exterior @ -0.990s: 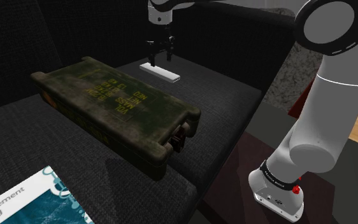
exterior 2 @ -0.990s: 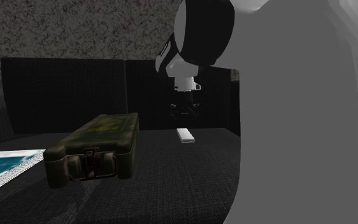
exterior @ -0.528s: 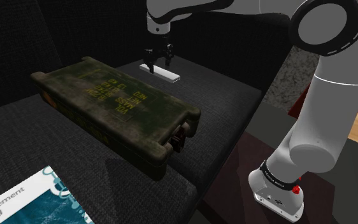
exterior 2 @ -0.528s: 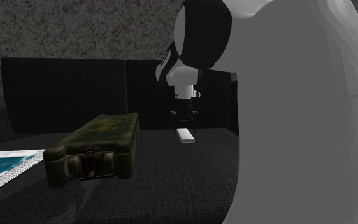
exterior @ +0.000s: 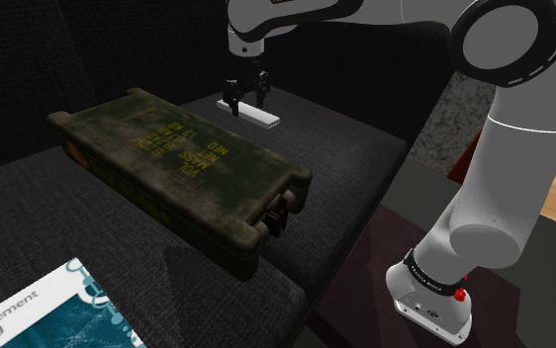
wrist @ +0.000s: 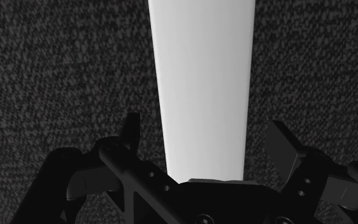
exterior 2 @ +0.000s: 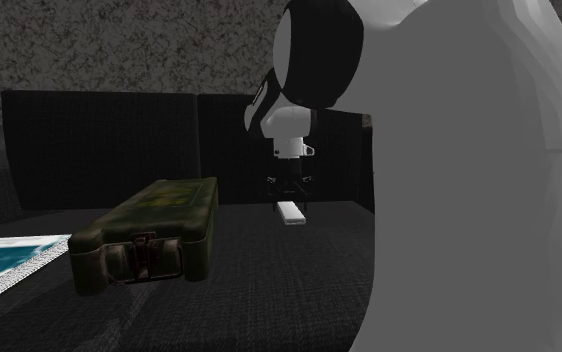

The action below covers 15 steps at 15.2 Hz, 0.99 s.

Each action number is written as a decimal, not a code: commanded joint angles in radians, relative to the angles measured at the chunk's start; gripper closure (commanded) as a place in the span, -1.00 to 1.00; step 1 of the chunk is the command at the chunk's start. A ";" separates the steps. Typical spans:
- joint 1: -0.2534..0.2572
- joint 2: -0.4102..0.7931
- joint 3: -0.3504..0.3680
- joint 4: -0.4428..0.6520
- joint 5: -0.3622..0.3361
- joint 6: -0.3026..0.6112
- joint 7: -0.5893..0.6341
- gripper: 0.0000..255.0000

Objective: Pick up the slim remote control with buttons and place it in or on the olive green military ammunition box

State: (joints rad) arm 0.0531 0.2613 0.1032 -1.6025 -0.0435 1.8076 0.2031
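Observation:
The slim remote (exterior: 262, 116) is drawn plain white and lies flat on the dark sofa cushion, just beyond the far long side of the olive green ammunition box (exterior: 182, 163). My gripper (exterior: 245, 102) hangs straight down over the remote's end nearest the backrest, open, one finger on each side. In the wrist view the remote (wrist: 203, 89) runs away between the fingers (wrist: 131, 130), which stand apart and clear of its sides. The second exterior view has the gripper (exterior 2: 289, 197) just above the remote (exterior 2: 290, 212), to the right of the box (exterior 2: 154, 225), whose lid is closed.
A blue-and-white magazine (exterior: 39, 311) lies on the cushion's near corner. The sofa backrest (exterior 2: 99, 140) rises behind the box. The stand (exterior: 434, 297) sits on the floor beside the sofa edge. A large arm link (exterior 2: 469, 200) blocks the second exterior view's right.
The gripper has come down toward the remote, from well above it to straddling its end. Its fingers have stayed open. The remote and box have not moved.

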 commanded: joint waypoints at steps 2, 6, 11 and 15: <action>0.000 0.000 0.000 0.000 0.000 0.000 0.000 1.00; 0.000 0.000 0.000 0.000 0.000 0.000 0.000 1.00; 0.000 -0.001 0.000 0.011 0.000 -0.013 0.000 1.00; 0.001 -0.004 0.001 0.061 0.001 -0.065 -0.002 1.00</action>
State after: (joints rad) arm 0.0542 0.2582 0.1039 -1.5525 -0.0428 1.7545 0.2025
